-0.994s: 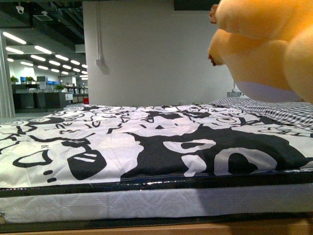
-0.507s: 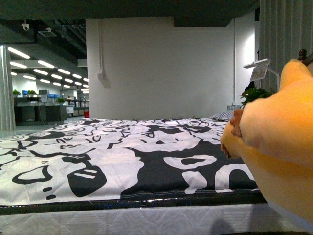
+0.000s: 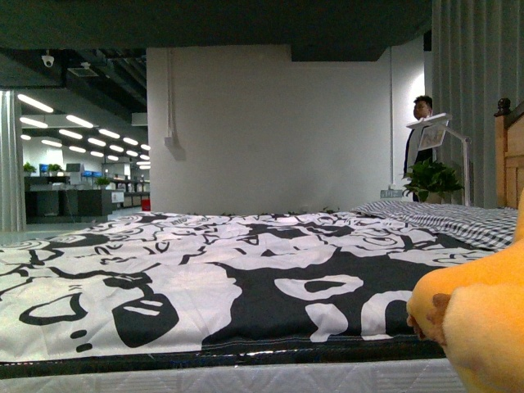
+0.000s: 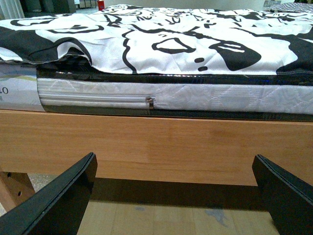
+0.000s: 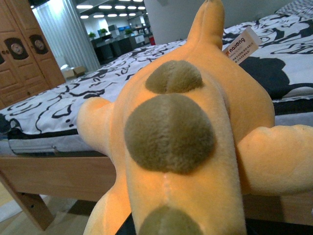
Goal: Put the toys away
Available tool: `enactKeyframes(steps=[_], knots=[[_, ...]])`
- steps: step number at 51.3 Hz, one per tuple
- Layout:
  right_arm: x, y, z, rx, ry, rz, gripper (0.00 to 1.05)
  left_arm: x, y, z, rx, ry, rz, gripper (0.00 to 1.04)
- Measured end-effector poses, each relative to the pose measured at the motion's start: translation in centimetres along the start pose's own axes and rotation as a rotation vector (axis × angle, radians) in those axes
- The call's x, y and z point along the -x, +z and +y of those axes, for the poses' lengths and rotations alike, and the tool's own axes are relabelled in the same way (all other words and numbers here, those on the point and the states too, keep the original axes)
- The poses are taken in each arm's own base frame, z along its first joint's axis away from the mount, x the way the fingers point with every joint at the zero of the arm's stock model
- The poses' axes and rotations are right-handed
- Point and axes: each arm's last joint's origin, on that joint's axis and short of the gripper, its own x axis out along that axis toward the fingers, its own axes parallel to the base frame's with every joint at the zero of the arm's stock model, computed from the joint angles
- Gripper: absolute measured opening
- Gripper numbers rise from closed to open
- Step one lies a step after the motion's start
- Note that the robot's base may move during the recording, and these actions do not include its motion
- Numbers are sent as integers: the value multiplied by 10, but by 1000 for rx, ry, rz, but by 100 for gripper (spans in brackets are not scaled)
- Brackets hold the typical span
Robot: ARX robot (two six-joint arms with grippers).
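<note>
The orange-yellow plush toy [image 5: 186, 147] fills the right wrist view, with brown round patches down its back, stubby limbs and a white tag. My right gripper is shut on the plush toy and its fingers are hidden under it. In the front view only part of the plush toy [image 3: 479, 327] shows at the lower right corner, in front of the bed's edge. My left gripper [image 4: 173, 196] is open and empty, low above the wooden floor, facing the bed's wooden side rail [image 4: 161, 147].
A bed with a black-and-white patterned cover [image 3: 205, 278] spans the front view. A checked pillow [image 3: 458, 217], a wooden headboard [image 3: 508, 155], a plant [image 3: 430, 176] and a standing person [image 3: 420, 123] are at the far right. A white wall [image 3: 278, 123] stands behind.
The plush toy has dropped from the upper right of the front view to its lower right corner. The camera view has shifted, showing the headboard, plant and person.
</note>
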Motion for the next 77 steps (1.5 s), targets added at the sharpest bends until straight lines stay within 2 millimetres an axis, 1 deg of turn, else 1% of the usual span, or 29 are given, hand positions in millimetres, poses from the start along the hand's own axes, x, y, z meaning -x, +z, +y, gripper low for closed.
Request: enactKeyframes(steps=[4,11,29,77], knots=[[2,-4,-5,12,-31,-37,8,0,0,0,0,0,0,99],[4,-13,-9,27,-53,-30,7,0,0,0,0,0,0,99],[4,-33,-3,48,-8,47,7,0,0,0,0,0,0,99],[4,-33,-3,61,-8,45,7,0,0,0,0,-1,0,99]])
